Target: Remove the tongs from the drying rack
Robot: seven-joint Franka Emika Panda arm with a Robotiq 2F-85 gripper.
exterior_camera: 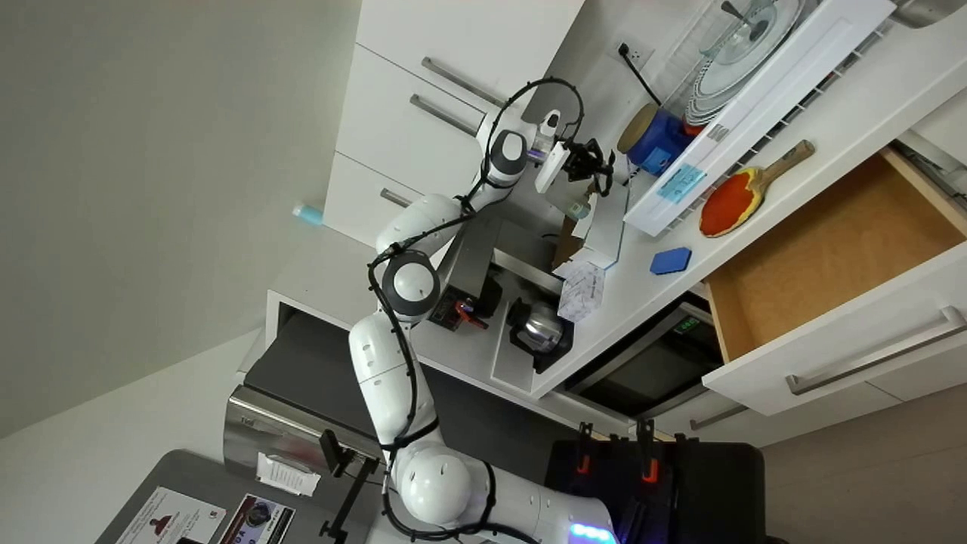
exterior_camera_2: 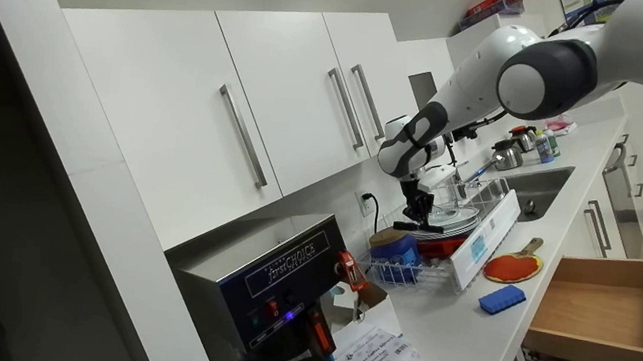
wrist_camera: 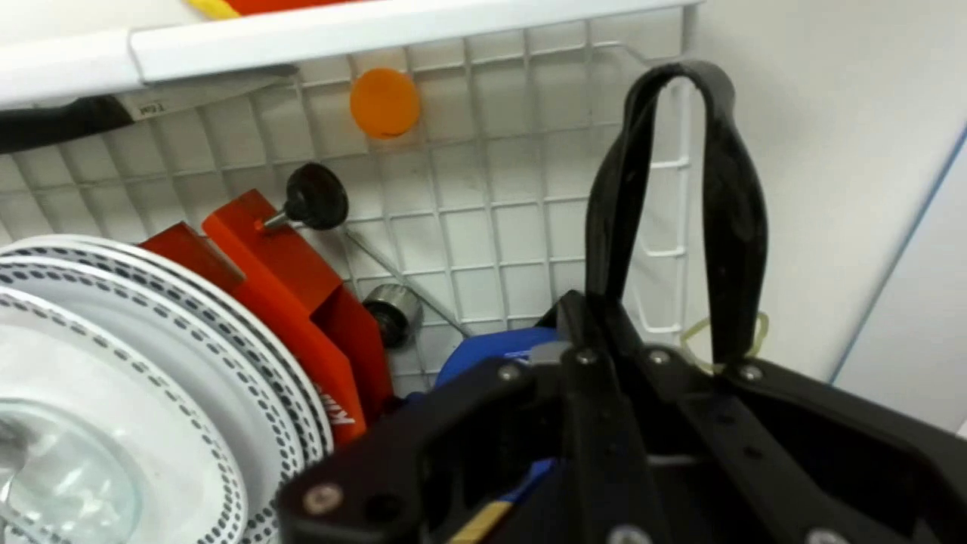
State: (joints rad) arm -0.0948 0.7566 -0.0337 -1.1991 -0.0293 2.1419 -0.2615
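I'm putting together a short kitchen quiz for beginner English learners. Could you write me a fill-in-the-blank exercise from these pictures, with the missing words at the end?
1. The pincer holds the tongs, which are coloured ____.
2. In the wrist view, the round disc seen against the drying rack is coloured ____.
3. The small block on the counter is coloured ____.
4. The drawer below the counter stands ____.
Missing words: black; orange; blue; open.
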